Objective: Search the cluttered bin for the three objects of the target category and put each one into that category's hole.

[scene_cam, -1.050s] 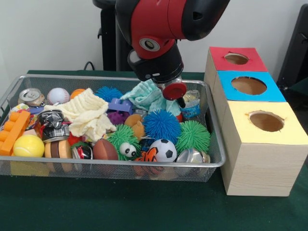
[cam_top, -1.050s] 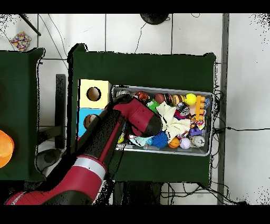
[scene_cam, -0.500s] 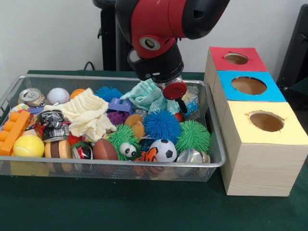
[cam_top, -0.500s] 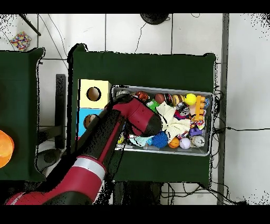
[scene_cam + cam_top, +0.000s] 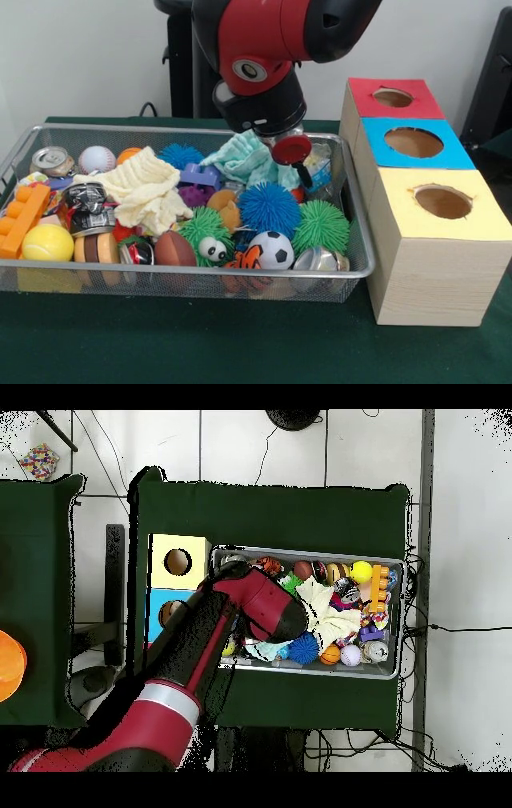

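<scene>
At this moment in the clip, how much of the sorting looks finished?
Done: nothing visible; the holes of the red, blue and yellow boxes show no contents from here. In hand: the arm hangs over the wire bin by the teal cloth; its gripper is open and holds nothing. Left: the bin looks full, so likely all three placements.

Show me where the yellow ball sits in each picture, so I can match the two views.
Front view: the yellow ball lies in the near left corner of the wire basket, beside the orange blocks.
Overhead view: the yellow ball lies along the basket's top edge, near its right end.
Shared landmark: the orange blocks, right next to the ball in both views.
</scene>
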